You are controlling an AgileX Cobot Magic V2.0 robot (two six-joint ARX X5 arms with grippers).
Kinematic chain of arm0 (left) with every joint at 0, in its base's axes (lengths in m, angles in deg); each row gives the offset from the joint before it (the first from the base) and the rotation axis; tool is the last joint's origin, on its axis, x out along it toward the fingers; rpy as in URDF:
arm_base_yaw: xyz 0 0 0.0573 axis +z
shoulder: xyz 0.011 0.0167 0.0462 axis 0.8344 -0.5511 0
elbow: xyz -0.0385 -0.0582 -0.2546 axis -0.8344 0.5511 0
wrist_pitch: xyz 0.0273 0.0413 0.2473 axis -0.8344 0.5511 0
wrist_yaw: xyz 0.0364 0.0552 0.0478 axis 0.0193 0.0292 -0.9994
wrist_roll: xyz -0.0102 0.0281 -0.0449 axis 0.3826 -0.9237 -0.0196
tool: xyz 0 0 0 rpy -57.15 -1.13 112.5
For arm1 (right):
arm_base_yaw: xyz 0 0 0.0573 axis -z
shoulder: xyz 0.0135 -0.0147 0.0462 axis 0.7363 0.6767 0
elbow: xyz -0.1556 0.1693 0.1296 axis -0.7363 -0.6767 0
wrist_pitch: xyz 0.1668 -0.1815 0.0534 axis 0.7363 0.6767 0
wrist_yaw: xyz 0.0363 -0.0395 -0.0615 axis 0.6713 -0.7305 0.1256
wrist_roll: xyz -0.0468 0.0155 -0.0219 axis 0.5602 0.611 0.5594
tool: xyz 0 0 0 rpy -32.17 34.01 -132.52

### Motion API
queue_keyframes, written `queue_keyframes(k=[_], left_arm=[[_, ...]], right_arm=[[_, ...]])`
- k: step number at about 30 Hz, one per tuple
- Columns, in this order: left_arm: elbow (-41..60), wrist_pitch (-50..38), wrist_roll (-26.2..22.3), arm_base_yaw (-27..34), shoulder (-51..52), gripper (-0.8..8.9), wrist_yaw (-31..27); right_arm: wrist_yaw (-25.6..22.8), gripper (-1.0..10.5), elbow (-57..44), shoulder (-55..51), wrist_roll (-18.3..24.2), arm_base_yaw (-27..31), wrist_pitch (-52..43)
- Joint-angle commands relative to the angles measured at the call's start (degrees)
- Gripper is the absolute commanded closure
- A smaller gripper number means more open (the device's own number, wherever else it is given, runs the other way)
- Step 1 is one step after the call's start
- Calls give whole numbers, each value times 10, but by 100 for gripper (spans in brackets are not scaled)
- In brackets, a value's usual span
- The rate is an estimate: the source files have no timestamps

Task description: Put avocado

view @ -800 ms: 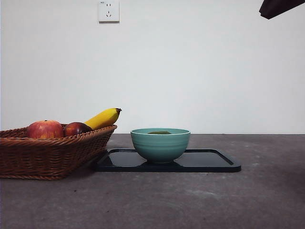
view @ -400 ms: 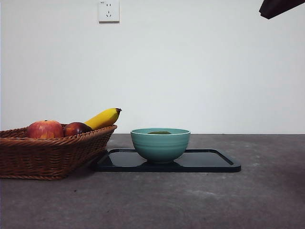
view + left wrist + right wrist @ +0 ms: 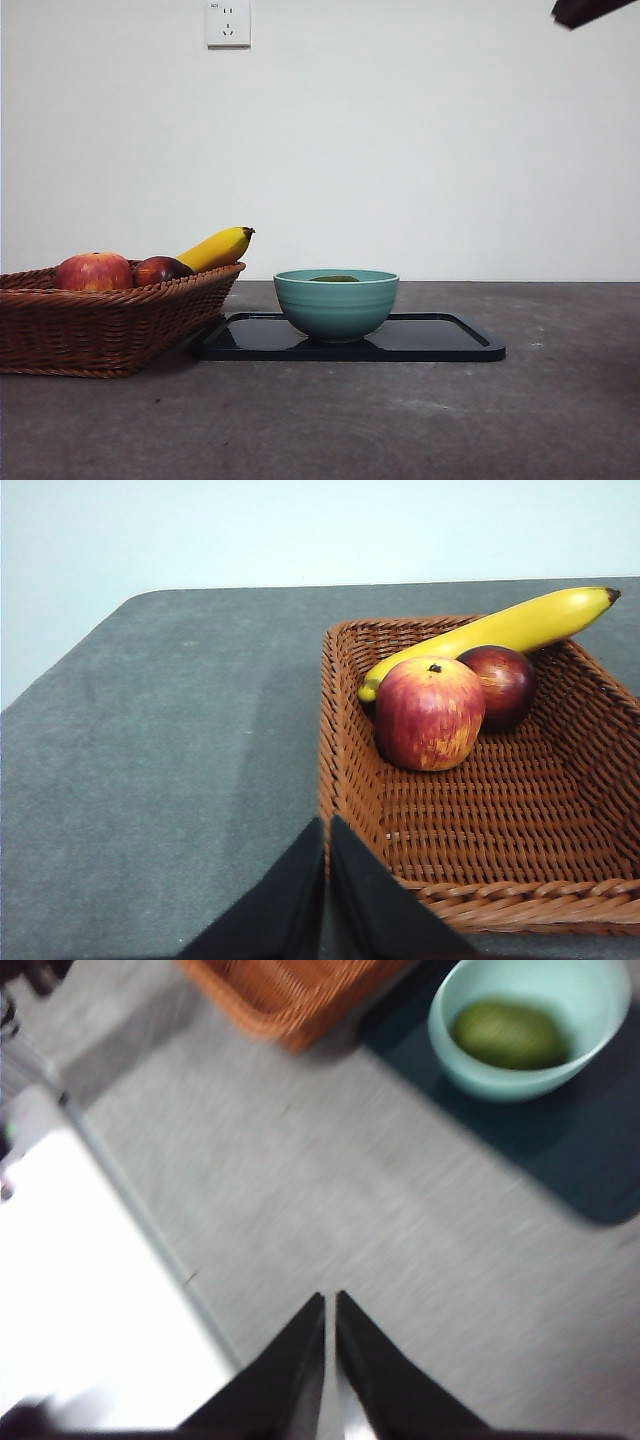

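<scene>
While the avocado [image 3: 507, 1034] lies inside the teal bowl [image 3: 336, 303] at mid-frame on the black tray [image 3: 440, 340], I see both grippers empty. The left gripper [image 3: 326, 880] and right gripper [image 3: 330, 1360] have their jaws closed together.

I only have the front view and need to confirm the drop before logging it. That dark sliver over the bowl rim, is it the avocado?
Observer: Yes. The right wrist view shows the avocado lying inside the bowl.
Operator: Is a gripper on it?
Observer: No. The right gripper is shut, empty, and away from the bowl.
Operator: And the left?
Observer: The left gripper is shut beside the basket, which holds the apple, the dark fruit and the banana.
</scene>
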Motion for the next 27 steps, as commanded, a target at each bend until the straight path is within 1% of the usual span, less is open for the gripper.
queue_keyframes(k=[1, 3, 6, 7, 9, 11, 13, 19, 25, 27], left_arm=[[12, 4, 3, 1, 1, 807, -1], [12, 4, 3, 1, 1, 807, -1], [12, 4, 3, 1, 1, 807, -1], [12, 4, 3, 1, 1, 807, -1], [12, 4, 3, 1, 1, 807, -1], [12, 4, 3, 1, 1, 807, -1], [12, 4, 3, 1, 1, 807, -1], [12, 4, 3, 1, 1, 807, -1], [12, 4, 3, 1, 1, 807, -1], [12, 4, 3, 1, 1, 807, -1]], right_arm=[[-1, 936, -19, -35, 25, 49, -78], [-1, 936, -54, -75, 17, 92, -141], [-4, 936, -125, -144, 15, 163, -223], [-9, 936, -148, -163, 15, 181, -245], [-31, 936, -229, -227, 15, 232, -322], [-53, 936, -300, -281, 15, 258, -386], [-73, 936, -355, -324, 15, 269, -427], [-97, 936, -450, -394, 8, 279, -492], [-132, 936, -502, -435, -12, 287, -499], [-132, 936, -509, -442, -11, 289, -499]])
